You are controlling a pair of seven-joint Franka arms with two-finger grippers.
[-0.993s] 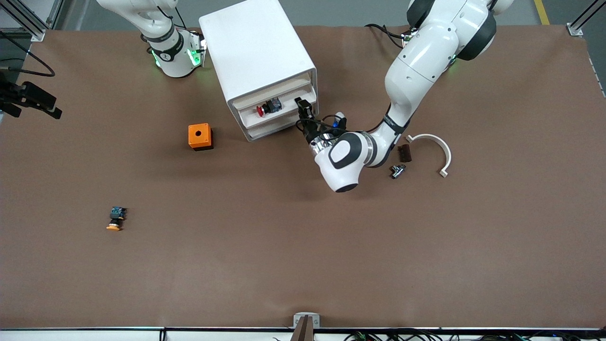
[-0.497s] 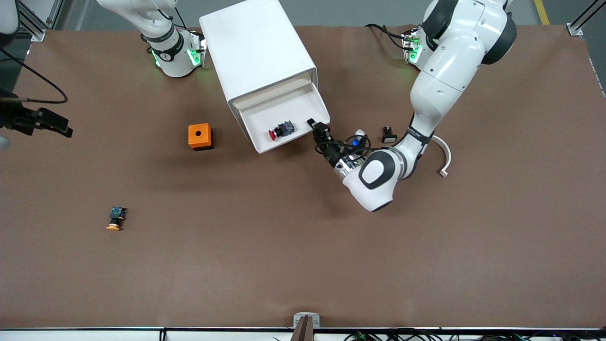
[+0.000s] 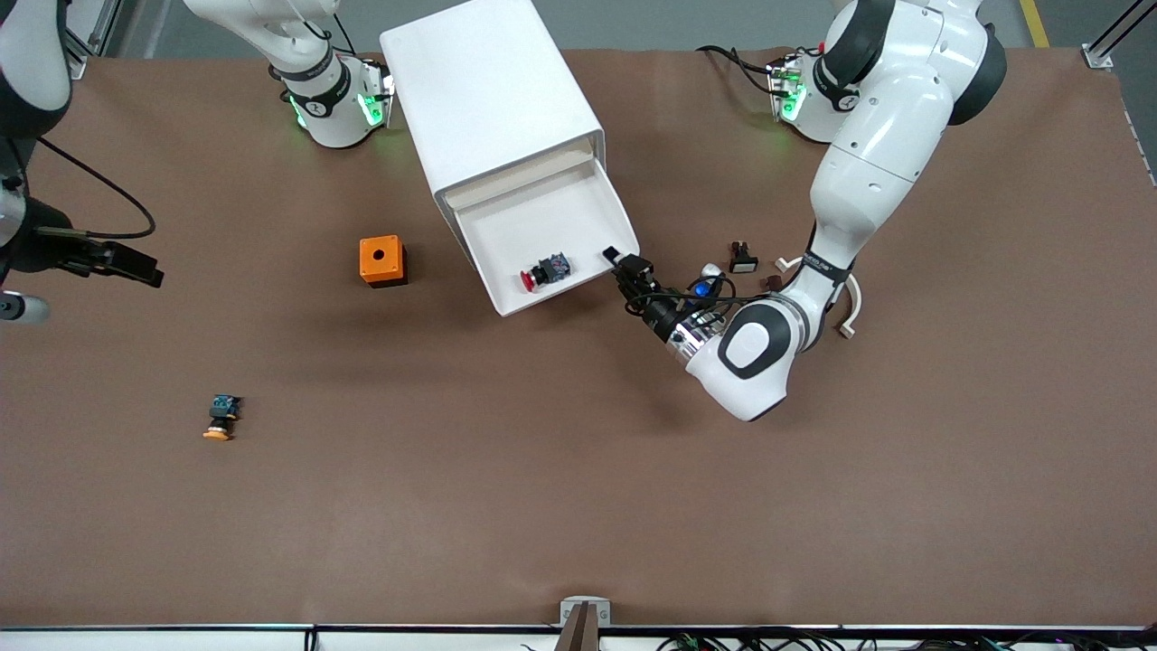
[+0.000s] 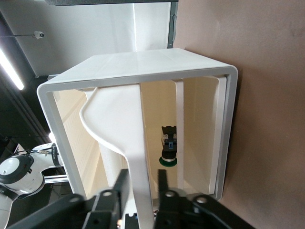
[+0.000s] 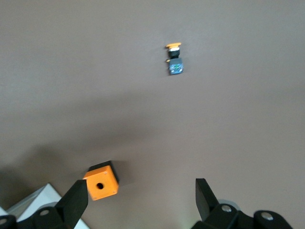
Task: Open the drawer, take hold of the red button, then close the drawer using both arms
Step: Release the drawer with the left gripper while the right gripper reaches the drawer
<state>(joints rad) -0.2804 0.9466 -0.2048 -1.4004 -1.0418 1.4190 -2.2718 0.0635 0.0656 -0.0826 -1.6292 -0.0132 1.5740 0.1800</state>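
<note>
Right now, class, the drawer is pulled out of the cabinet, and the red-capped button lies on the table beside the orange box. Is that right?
Not quite. The drawer is pulled out of the cabinet, but the red-capped button lies inside the drawer, not on the table beside the orange box. The front view shows it.

The button (image 3: pixel 543 272) lies in the pulled-out drawer (image 3: pixel 578 210) of the cabinet (image 3: pixel 488 99); the box (image 3: pixel 381 260) sits beside it, toward the right arm's end.
</note>
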